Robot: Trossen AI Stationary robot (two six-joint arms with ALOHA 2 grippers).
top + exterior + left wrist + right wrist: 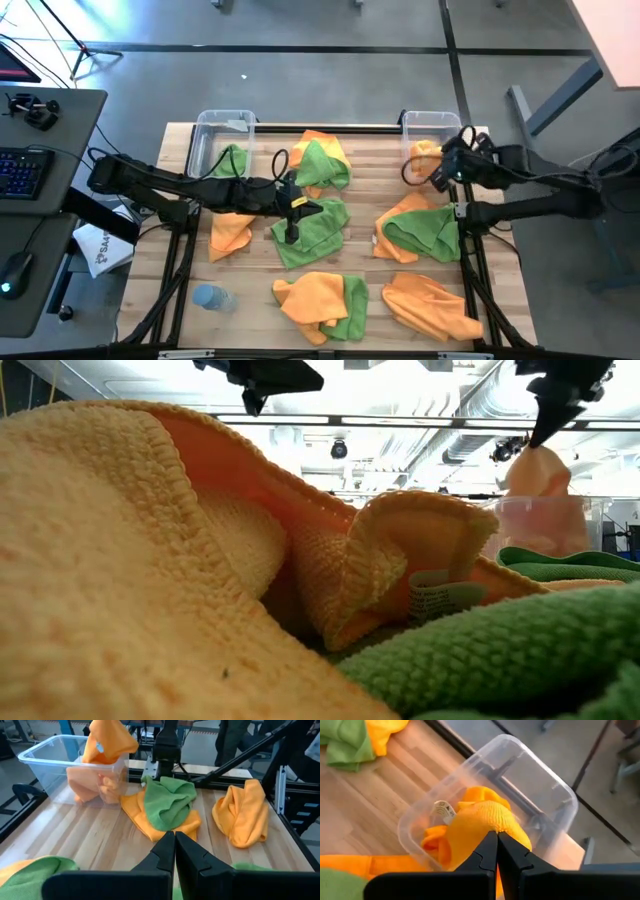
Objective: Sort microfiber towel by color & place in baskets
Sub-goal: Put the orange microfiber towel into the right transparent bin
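Observation:
My right gripper is shut on an orange towel above the right clear basket, which holds more orange cloth. In the low view the towel hangs below that gripper. My left gripper is shut and empty, hovering over a green towel at mid-table. The left basket holds a green towel. More orange and green towels lie on the table. My right gripper pinches a bunched fold at the top of the orange towel between its two fingers, slanting down from above. The towel hangs slack below the fingers, over the open basket; whether its lower end touches the cloth inside, I cannot tell.
A green-on-orange pile lies in front of the right basket, a mixed pile at the far middle, a lone orange towel at left, and two piles near the front edge. A pale blue bottle lies front left.

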